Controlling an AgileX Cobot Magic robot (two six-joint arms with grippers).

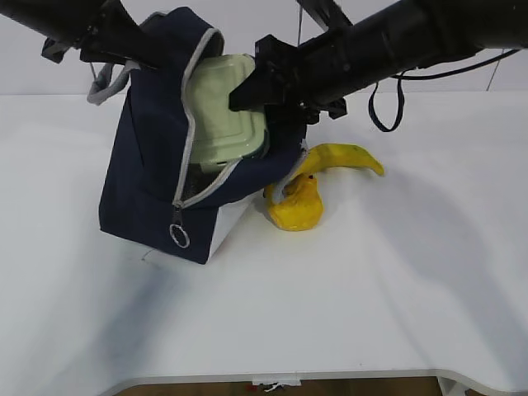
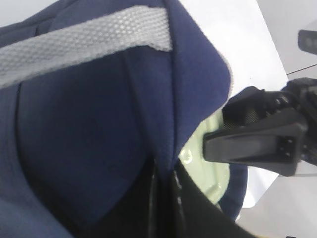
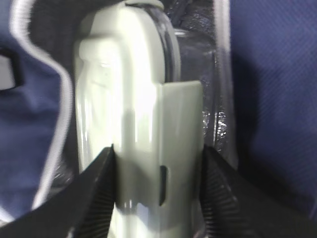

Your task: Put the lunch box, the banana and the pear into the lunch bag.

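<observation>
The navy lunch bag (image 1: 153, 173) stands tilted on the table with its zipper open. My left gripper (image 1: 153, 49) is shut on the fabric at the bag's top edge (image 2: 166, 173) and holds it up. My right gripper (image 1: 256, 91) is shut on the lunch box (image 1: 223, 103), whose pale green lid sits partly inside the bag's opening. In the right wrist view both fingers press the box's sides (image 3: 157, 163), with foil lining (image 3: 218, 124) behind. The banana (image 1: 346, 157) and the pear (image 1: 299, 206) lie on the table just right of the bag, touching each other.
The bag's grey webbing handle (image 1: 103, 82) hangs at its upper left; it also shows in the left wrist view (image 2: 74, 42). A metal zipper ring (image 1: 179, 237) dangles at the bag's front. The white table (image 1: 371, 289) ends at a front edge near the bottom.
</observation>
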